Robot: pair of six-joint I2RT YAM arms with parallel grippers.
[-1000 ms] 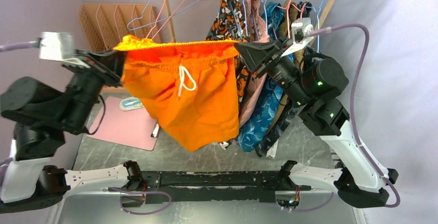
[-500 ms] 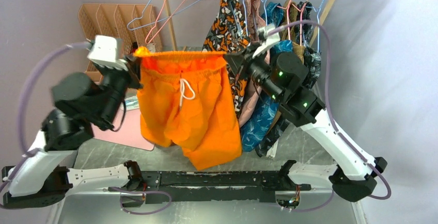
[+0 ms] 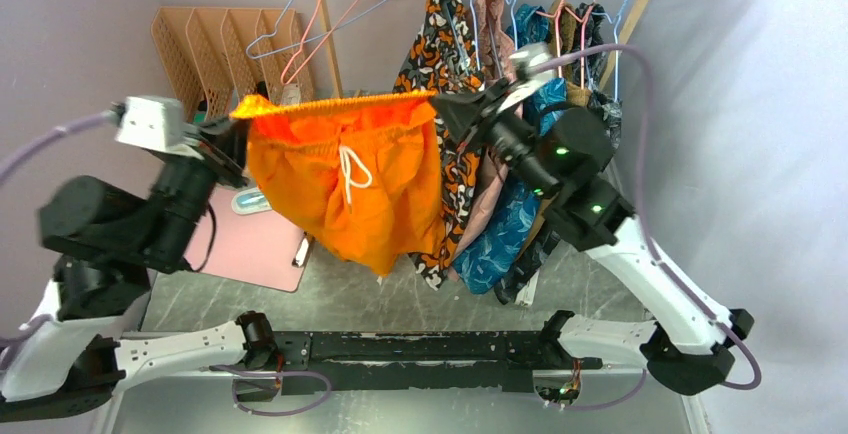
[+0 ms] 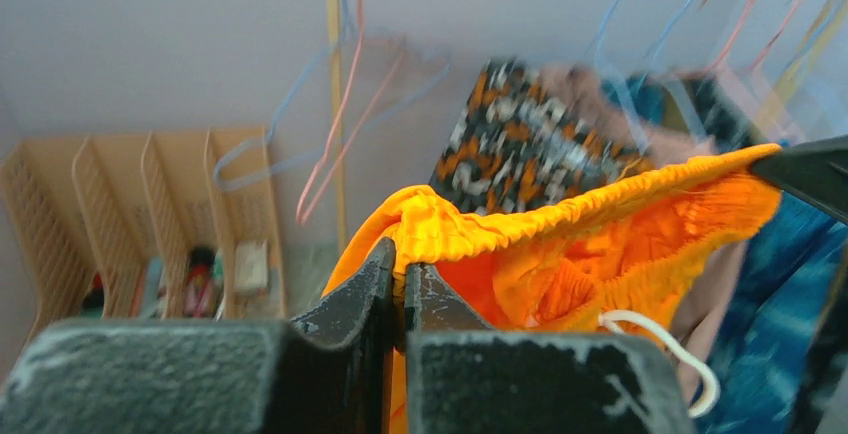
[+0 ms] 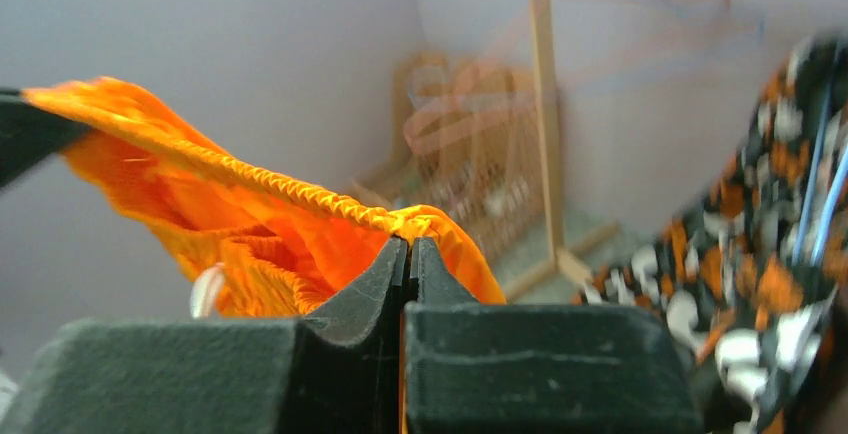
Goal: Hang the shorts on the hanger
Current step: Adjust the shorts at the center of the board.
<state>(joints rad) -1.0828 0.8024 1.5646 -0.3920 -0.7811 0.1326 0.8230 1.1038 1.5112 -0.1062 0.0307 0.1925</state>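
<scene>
The orange shorts hang in the air, waistband stretched level between my two grippers, white drawstring at the front. My left gripper is shut on the waistband's left end. My right gripper is shut on its right end. The pink wire hanger hangs empty on the rack behind and above the shorts, beside the wooden post. The shorts do not touch it.
A light-blue wire hanger hangs next to the pink one. A patterned orange-black garment and several other clothes fill the rack just behind my right gripper. A peach wire organizer stands back left, and a pink mat lies on the table.
Both arms have shifted while keeping their grip. The left gripper has moved down a little. The shorts now hang lower above the table.
</scene>
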